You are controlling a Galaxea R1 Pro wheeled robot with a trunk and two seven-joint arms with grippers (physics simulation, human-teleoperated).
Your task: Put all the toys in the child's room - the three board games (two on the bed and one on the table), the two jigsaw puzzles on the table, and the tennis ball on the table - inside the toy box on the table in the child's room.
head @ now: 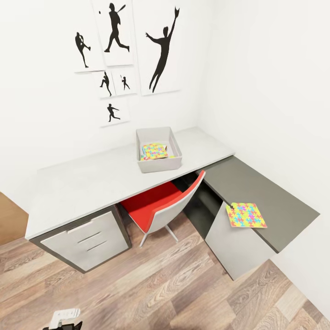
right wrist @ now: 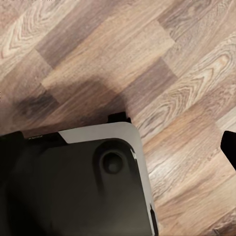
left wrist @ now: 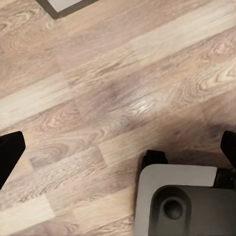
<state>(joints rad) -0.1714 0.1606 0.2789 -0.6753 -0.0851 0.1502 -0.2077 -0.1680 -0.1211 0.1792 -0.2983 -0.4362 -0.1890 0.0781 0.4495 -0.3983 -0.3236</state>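
Two puzzles show in your head view: one lies inside the toy box, the puzzle in the box, and the other puzzle rests flat on the dark cabinet top, near its front edge and well apart from the box. The box stands on the pale table, toward its right end, just below the silhouette pictures on the white wall. A red chair is tucked under the table between the drawers and the cabinet.

Your wrist views give you none of that but a corner of the drawers, in the left one. Both look straight down at the plank floor, with a corner of the robot's grey base below. In the left wrist view the left end effector has its dark fingertips at opposite picture edges, spread wide, with nothing between them. In the right wrist view the right end effector shows one fingertip at the edge; you cannot tell how far it is open. Both arms hang low, pointing at the floor.
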